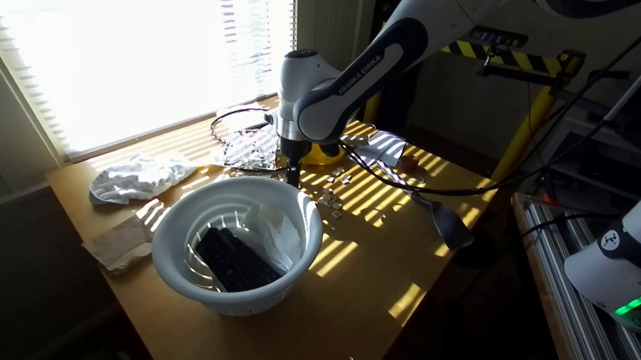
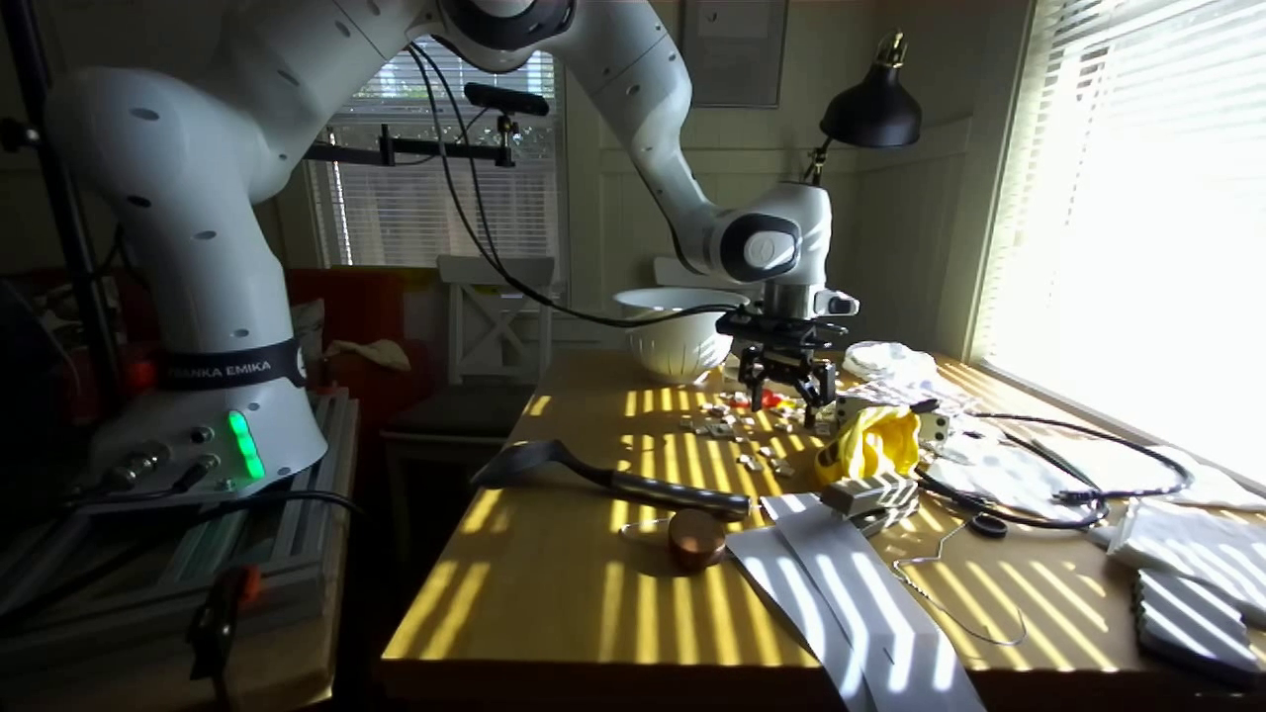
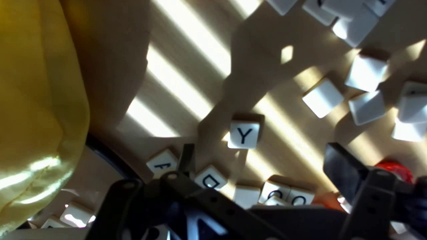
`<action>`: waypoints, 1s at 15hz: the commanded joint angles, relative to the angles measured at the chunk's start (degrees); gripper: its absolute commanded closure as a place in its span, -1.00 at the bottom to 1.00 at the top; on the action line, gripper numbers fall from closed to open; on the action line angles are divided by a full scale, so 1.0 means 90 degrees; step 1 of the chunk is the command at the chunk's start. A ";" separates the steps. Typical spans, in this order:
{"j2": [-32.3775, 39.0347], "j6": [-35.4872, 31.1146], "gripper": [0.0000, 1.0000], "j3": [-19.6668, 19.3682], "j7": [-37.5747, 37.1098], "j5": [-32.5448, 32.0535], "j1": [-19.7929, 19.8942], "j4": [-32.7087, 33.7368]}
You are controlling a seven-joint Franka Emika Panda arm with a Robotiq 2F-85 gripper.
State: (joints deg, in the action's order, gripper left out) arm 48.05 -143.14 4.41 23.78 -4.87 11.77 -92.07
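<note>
Over scattered letter tiles (image 3: pixel 323 98), the pincer (image 3: pixel 263 159) hangs wide and holds nothing. Roughly between its fingers (image 3: pixel 343 166), below, the Y tile (image 3: pixel 244 134) lies flat, so its letter shows; the yellow pouch (image 2: pixel 875 445) beside seems propped by its own folds. Farther off, the sloping wall of a white bowl (image 2: pixel 678 339) likely tilts the keyboard-like thing (image 1: pixel 237 261) inside. Sunlight through blinds (image 2: pixel 1137 218) stripes the wooden worktop (image 1: pixel 357 299); a black lamp (image 2: pixel 872 109) shows beyond the arm (image 2: pixel 648 109).

From here the tiles (image 2: pixel 719 429) scattered below the gripper (image 2: pixel 785 413) are too small to read in both exterior views, while the wrist view cuts off the yellow object (image 3: pixel 36 100) beside it and one finger (image 3: pixel 347 169) partly hides something red (image 3: pixel 395 169).
</note>
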 commanded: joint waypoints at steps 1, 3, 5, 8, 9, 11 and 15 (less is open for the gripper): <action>0.0079 0.0082 -0.97 -0.0106 -0.0335 0.0099 -0.0162 0.0087; 0.0103 0.0088 -0.95 -0.0102 -0.0438 0.0148 -0.0144 0.0091; 0.0107 0.0079 -0.94 -0.0119 -0.0530 0.0163 -0.0128 0.0072; 0.0082 0.0054 -0.95 -0.0174 -0.0643 0.0179 -0.0104 0.0035; 0.0077 0.0052 -0.95 -0.0197 -0.0680 0.0170 -0.0111 0.0032; 0.0088 0.0086 -0.87 -0.0213 -0.0728 0.0172 -0.0112 0.0061; 0.0091 0.0137 -0.31 -0.0236 -0.0784 0.0189 -0.0101 0.0083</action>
State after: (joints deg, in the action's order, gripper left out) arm 48.54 -143.15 2.93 17.40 -4.45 11.06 -92.01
